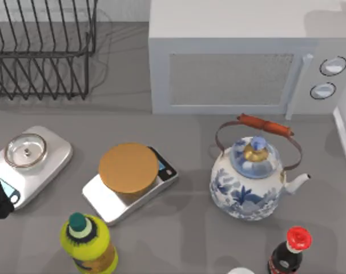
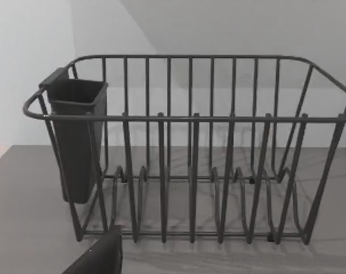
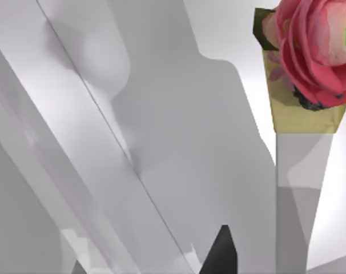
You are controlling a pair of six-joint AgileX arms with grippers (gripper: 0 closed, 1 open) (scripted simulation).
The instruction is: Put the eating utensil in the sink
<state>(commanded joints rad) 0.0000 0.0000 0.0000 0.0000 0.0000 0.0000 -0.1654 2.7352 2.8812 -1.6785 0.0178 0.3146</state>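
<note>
Nothing of the task is done yet: I cannot tell where the eating utensil lies, nor the sink. My left gripper [image 2: 99, 257] hangs at the table's left edge, facing the dark wire dish rack [image 2: 190, 148] and its black cutlery cup [image 2: 76, 137], whose inside is hidden. My right gripper [image 3: 218, 254] faces a white wall near a red flower [image 3: 316, 51]. Whether either grip is released or clenched, I cannot tell. Crowding the grey counter: white microwave [image 1: 241, 68], blue-and-white porcelain teapot [image 1: 250, 182], two silver kitchen scales [image 1: 47, 162], yellow-green bottle [image 1: 87, 242], red-capped dark bottle [image 1: 288, 251].
</note>
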